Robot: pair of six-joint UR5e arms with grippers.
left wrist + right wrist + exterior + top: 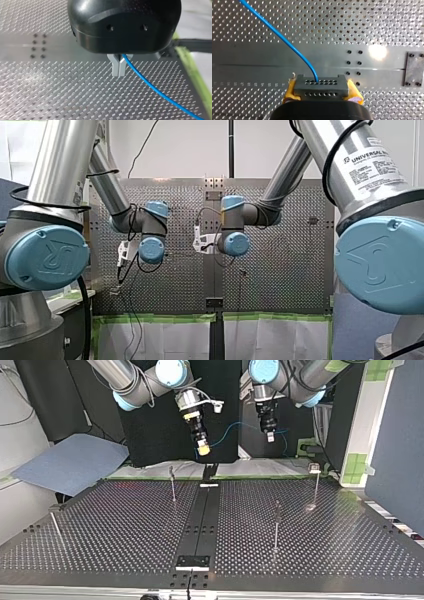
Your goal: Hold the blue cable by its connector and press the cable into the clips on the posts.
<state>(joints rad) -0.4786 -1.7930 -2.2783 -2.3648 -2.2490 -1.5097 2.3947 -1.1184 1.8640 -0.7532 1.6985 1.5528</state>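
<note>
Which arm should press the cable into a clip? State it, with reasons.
Left, probably: my left claw pinches the blue cable itself and can steer it to a post; my right claw only anchors the grey connector.

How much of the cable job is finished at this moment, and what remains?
Done: my right gripper has its jaws shut on the grey connector, and my left gripper pinches the blue cable further along. In hand: both hang above the table, cable slung between them. Left: all the pressing; only the cable's far end is attached at a post.
</note>
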